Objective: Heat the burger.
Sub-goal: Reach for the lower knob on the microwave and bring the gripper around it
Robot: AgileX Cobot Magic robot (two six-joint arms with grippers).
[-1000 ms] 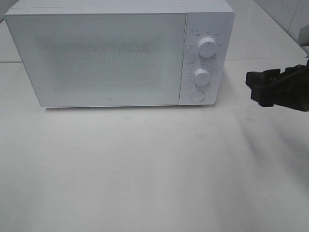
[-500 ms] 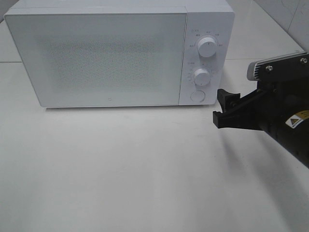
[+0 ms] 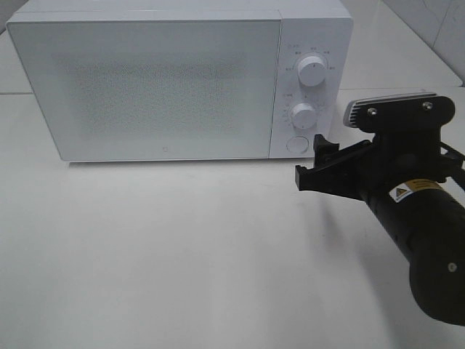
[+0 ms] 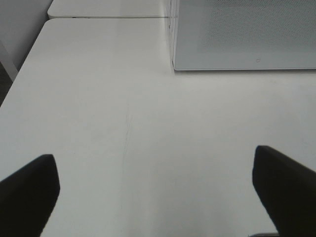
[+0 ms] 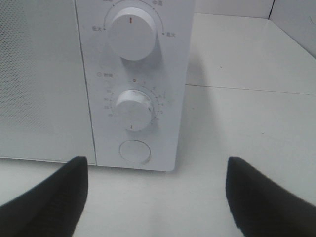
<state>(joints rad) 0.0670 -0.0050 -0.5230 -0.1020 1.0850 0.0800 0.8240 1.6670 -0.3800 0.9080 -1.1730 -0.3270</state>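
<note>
**Entry: right end effector at microwave control panel; door shut; burger unseen.**

I hold the right end effector (image 3: 309, 161) low over the table (image 3: 182, 254). Its jaws are spread wide and empty, and it faces the round button (image 3: 296, 144) beneath the lower dial (image 3: 304, 115) of the microwave (image 3: 167, 87). I judge this line-up suits either pressing that button or turning the dial, and the upper dial (image 3: 312, 70) sits above the approach. The left end effector (image 4: 155, 173) is likewise wide and empty. It hangs over bare table well apart from the microwave's front corner, probably to stay out of the door's swing. The burger shows in no view. The door (image 3: 145, 87) is shut and its speckled panel is opaque, so I cannot tell whether the burger is inside.
</note>
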